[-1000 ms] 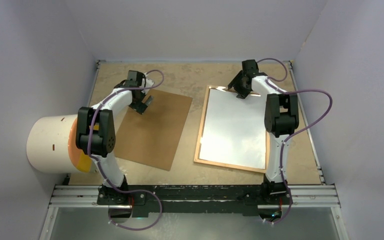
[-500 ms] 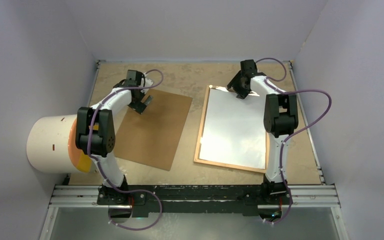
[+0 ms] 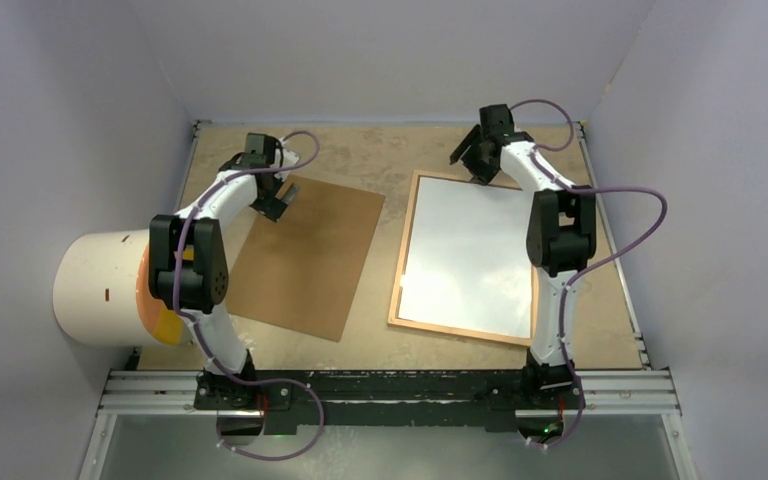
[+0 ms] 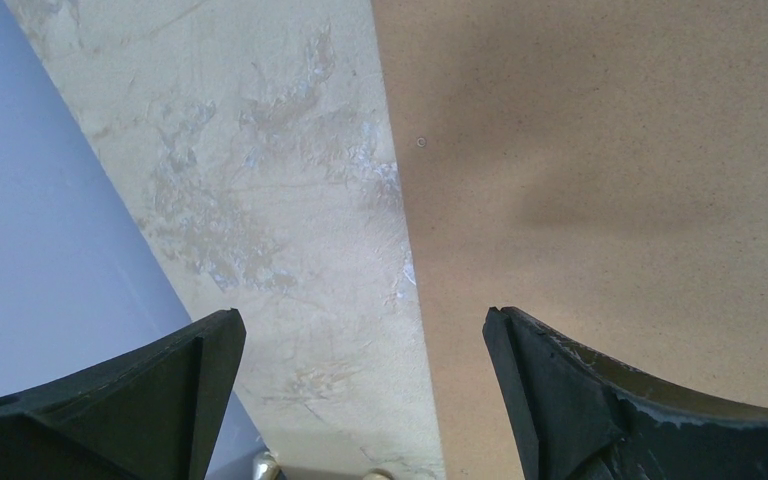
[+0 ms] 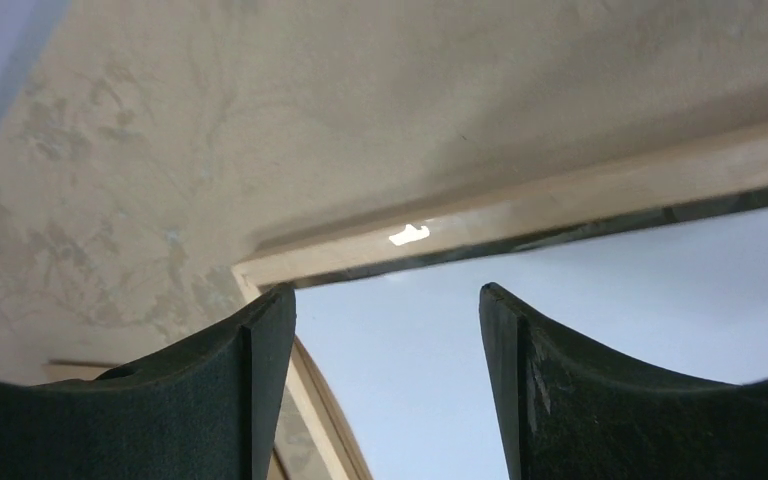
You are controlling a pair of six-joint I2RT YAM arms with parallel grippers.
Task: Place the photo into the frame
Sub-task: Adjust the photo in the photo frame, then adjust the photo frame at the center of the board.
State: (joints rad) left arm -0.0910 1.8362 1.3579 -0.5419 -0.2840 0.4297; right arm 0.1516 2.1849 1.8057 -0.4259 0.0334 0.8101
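**Photo seated white side up; both hands empty**

On the counter (image 3: 360, 150), the frame (image 3: 460, 333) lies flat below your right hand (image 5: 385, 300) and runs back from it toward the arm's base. That hand hovers over the frame's far corner, jaws apart, gripping nothing. The photo (image 3: 470, 255) appears to lie inside the moulding just under that hand, white back up. Treat it as light, floppy and slick over fragile glass: press gently and nudge only at its edges. The brown backing board (image 3: 310, 255) lies under your left hand (image 4: 362, 318), which is released wide across the board's edge. The board looks stiff and light, so pinch it by an edge.
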